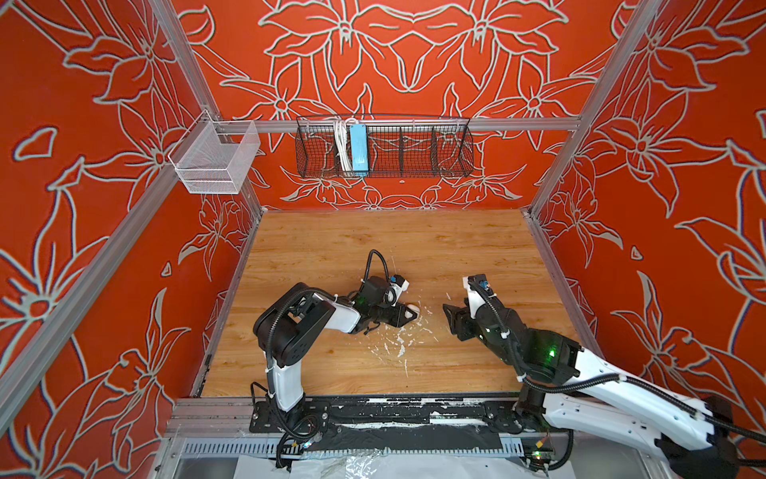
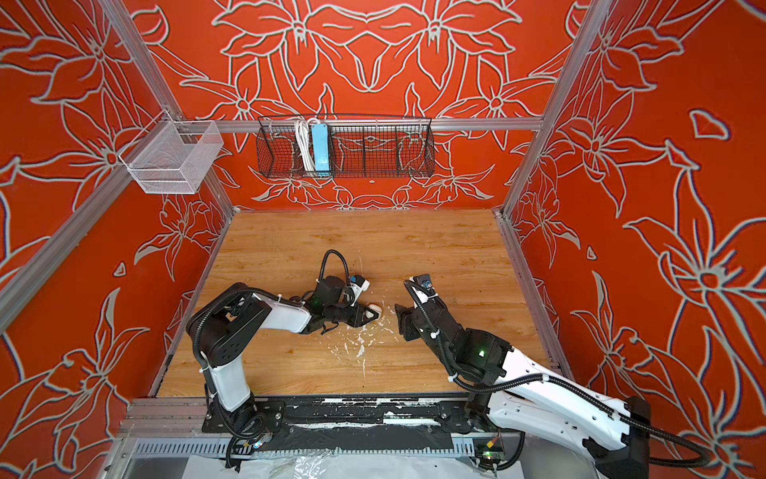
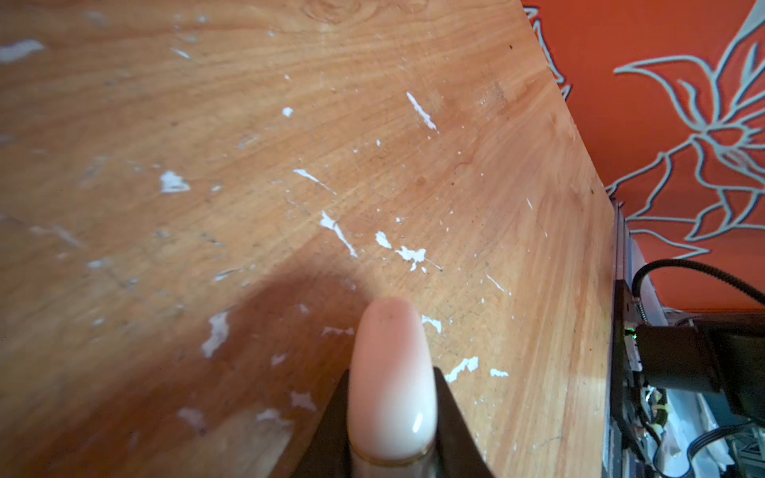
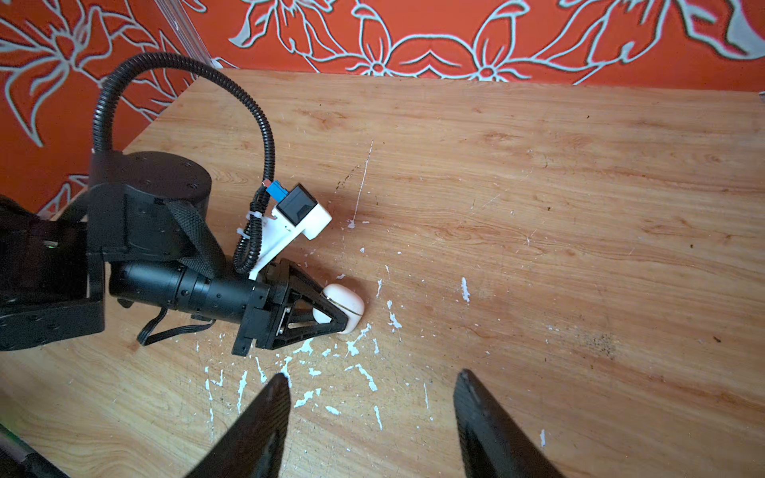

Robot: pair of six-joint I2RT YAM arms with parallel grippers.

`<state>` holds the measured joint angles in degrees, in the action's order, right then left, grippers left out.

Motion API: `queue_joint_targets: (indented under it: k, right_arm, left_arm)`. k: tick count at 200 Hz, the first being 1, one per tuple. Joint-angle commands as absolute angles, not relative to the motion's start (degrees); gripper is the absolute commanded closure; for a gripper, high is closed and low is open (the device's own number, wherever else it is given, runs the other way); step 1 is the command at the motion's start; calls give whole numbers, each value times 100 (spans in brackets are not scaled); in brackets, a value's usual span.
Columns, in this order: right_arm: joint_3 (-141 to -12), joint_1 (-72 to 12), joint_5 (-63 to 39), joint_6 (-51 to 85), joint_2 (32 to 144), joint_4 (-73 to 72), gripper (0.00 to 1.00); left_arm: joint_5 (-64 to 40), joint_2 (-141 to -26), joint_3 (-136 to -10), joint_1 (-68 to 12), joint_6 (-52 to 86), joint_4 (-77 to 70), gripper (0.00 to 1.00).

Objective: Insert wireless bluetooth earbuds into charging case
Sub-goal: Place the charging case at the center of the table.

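1 glossy white rounded plastic charging case [image 4: 352, 304], pinched flat-sided in the left gripper [image 3: 392, 374]; likely light, rigid, slippery, best gripped below its seam. Right gripper [image 4: 371, 374] spread, empty.

Charging case [image 3: 392, 385] gleams, smooth glossy white plastic with a thin metallic seam; bench [image 4: 538, 186] is matt wood grain, scuffed and paint-flecked.

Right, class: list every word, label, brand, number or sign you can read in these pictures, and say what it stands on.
None can be read.
White charging case: plain, no print shows.
Blue power strip in the black wire basket: any marking is too small to read.
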<state>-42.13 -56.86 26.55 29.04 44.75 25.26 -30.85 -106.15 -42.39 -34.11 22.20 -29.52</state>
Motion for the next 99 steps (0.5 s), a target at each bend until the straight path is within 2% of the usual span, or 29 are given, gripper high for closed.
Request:
queue_joint_targets:
  k: [1,21,48,50,52,54,89,99]
  right_arm:
    - [-4131,-5643,2716,3048,4351,2628,35]
    - [-4124,-5643,2698,3047,4341,2619,35]
    - [-4148,-5634,2647,3022,4349,2636,35]
    - [-4153,-5634,2646,3019,4350,2643,35]
    - [-4156,-5634,2641,3016,4357,2645,35]
    - [-4166,-5634,2638,3008,4359,2645,35]
    - [-4323,-5607,2668,2829,4382,2656,34]
    - [-4387,-5577,2763,2709,4372,2615,29]
  left_arm:
    - [-3043,-10744,-4261,-3315,2404,-2713,85]
    - [-2874,-10707,-4218,-3305,2434,-2654,78]
    - [-2578,-10515,-3928,-3255,2563,-2938,57]
    - [-2574,-10504,-3917,-3246,2566,-2945,42]
    - [-2564,-10479,-3902,-3239,2573,-2960,12]
    - [-2559,-10460,-3887,-3236,2575,-2979,1]
    - [-2409,-9879,-3633,-3149,2409,-3048,3]
    - [-2385,-9564,-3630,-3138,2246,-2852,3]
